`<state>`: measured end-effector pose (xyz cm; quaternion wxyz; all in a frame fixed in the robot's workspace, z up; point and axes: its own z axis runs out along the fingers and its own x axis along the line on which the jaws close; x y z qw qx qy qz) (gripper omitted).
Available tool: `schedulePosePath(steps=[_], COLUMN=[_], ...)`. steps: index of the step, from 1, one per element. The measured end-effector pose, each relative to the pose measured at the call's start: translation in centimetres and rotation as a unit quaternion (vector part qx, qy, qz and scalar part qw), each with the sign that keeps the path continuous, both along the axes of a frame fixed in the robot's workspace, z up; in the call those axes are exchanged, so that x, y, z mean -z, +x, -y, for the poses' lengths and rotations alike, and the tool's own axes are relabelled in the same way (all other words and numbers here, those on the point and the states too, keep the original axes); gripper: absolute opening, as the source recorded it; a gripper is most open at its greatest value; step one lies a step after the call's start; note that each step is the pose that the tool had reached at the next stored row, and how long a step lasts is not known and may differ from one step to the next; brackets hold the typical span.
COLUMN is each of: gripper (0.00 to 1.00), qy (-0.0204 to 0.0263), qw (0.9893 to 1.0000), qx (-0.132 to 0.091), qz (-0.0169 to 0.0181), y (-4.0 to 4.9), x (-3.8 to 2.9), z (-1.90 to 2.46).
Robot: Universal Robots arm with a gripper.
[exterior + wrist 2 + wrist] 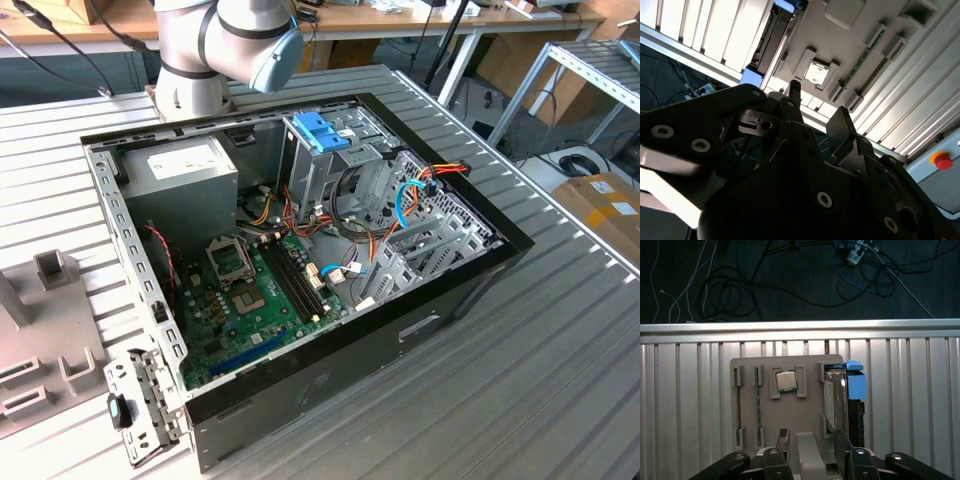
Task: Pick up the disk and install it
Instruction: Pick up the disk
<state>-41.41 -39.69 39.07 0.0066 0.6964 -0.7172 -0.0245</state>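
The disk (834, 402) stands on edge in a slot of a grey holder plate (790, 415), with a blue rail end (855, 382) at its far end. It is dark metal with a white label on its side. In the second wrist view the disk (771, 35) shows past the fingers, blue plastic at both ends. My gripper (811, 441) hovers above the plate's near edge, open, with nothing held. One fingertip (839, 440) is close to the disk's near end, the other (783, 436) is off to its side. In the second wrist view the gripper (816, 102) is seen from behind.
The holder plate also carries a processor chip (786, 381) and two memory sticks (758, 405). It lies on a ribbed metal table (685, 390) near the edge, cables on the floor beyond. In the exterior view, an open computer case (300, 250) holds a blue-handled drive cage (322, 132) and a power-supply box (185, 165).
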Motion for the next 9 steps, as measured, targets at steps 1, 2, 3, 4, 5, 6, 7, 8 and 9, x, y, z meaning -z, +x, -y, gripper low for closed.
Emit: schedulePosePath(steps=[1,2,3,4,5,6,7,8,9], gripper=[0.48,0.48,0.48,0.48,0.48,0.48,0.48,0.48,0.48], qy=[0.0001,0.0002,0.0003,0.0005,0.0006,0.0011,0.0014,0.0016,0.0019], qw=[1.0,1.0,1.0,1.0,1.0,1.0,1.0,1.0,1.0], qx=[0.0,0.0,0.0,0.0,0.0,0.0,0.0,0.0,0.0], qz=[-0.0001,0.0,0.0,0.0,0.0,0.0001,0.0002,0.0002,0.0], y=[0.01,0.0,0.0,0.0,0.0,0.0,0.0,0.0,-0.01], x=[0.04,0.11,0.15,0.19,0.22,0.31,0.37,0.4,0.47], z=[-0.07,-0.18,-0.28,-0.42,-0.5,-0.61,-0.65,-0.67,-0.7])
